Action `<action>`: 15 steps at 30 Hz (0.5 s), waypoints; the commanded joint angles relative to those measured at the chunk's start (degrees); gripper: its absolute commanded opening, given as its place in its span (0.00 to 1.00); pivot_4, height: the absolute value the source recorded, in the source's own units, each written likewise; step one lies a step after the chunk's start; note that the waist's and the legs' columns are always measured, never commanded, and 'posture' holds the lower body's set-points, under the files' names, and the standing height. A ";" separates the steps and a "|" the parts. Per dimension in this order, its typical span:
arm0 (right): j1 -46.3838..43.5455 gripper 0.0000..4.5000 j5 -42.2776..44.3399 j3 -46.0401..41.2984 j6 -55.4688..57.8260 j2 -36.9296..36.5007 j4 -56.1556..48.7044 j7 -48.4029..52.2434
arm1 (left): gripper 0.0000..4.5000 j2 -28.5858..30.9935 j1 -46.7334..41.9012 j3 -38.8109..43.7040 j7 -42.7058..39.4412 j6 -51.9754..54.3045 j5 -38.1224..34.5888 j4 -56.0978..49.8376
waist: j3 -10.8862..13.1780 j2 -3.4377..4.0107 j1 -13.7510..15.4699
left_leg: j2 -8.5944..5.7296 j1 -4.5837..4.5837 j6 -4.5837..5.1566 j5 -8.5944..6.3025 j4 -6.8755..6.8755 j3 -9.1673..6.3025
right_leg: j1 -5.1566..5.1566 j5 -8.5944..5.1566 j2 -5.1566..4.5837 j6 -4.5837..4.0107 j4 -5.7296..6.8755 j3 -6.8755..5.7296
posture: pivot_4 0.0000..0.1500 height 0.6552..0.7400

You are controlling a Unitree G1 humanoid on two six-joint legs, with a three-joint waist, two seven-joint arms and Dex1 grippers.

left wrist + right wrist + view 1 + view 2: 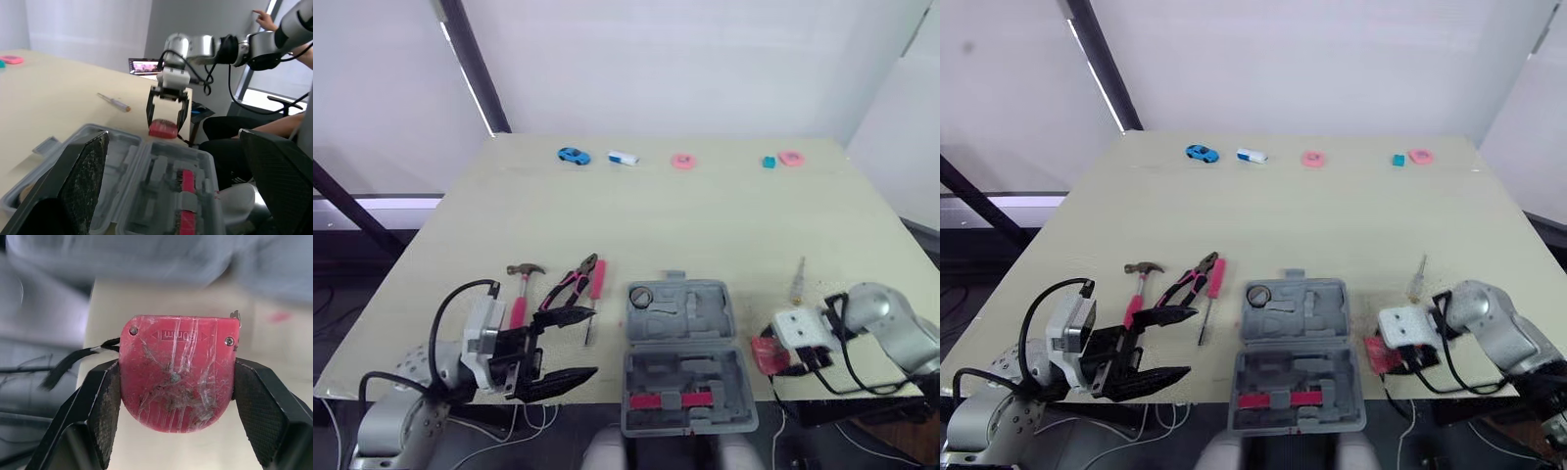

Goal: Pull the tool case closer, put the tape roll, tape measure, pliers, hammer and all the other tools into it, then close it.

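At the near right of the worktop (705,215), we hold the tape measure just beside the open case.

Our right tool (766,354) is clamped on the red tape measure (176,377), one finger on each narrow edge. The case (683,311) lies directly to its left, close but apart from it. The case lies open with its two halves near and far, so we judge the move to be a short carry leftward over the case's right wall. The right arm is plainly the nearer one for this. Our left tool (570,346) stands wide and empty on the case's left, near the pliers (570,286) and hammer (521,289), both outside the case.
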 commanded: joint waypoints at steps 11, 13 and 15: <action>-30.65 0.63 -6.89 19.97 33.73 14.13 4.53 0.18 | 1.00 -2.56 2.05 6.72 4.25 -0.84 -3.25 1.00 | -0.01 0.01 -0.25 | -0.03 -0.16 -0.01 0.00 -0.02 0.03 | -0.09 -0.03 -0.11 -0.09 0.00 -0.16 | 1.00 1.00; -31.31 0.63 -8.70 22.24 31.77 15.40 8.20 -0.48 | 1.00 -2.89 3.42 7.40 3.98 -1.35 -3.10 0.94 | -0.01 0.01 -0.28 | -0.03 -0.17 -0.01 0.00 -0.02 0.11 | -0.09 -0.03 -0.10 -0.09 -0.01 -0.17 | 1.00 1.00; -31.62 0.63 -10.84 23.87 29.43 16.51 11.97 -1.65 | 1.00 -3.11 4.33 7.77 3.65 -1.88 -2.83 1.15 | 0.00 0.02 -0.32 | -0.03 -0.17 -0.02 0.00 -0.03 0.12 | -0.09 -0.03 -0.10 -0.09 -0.01 -0.17 | 1.00 1.00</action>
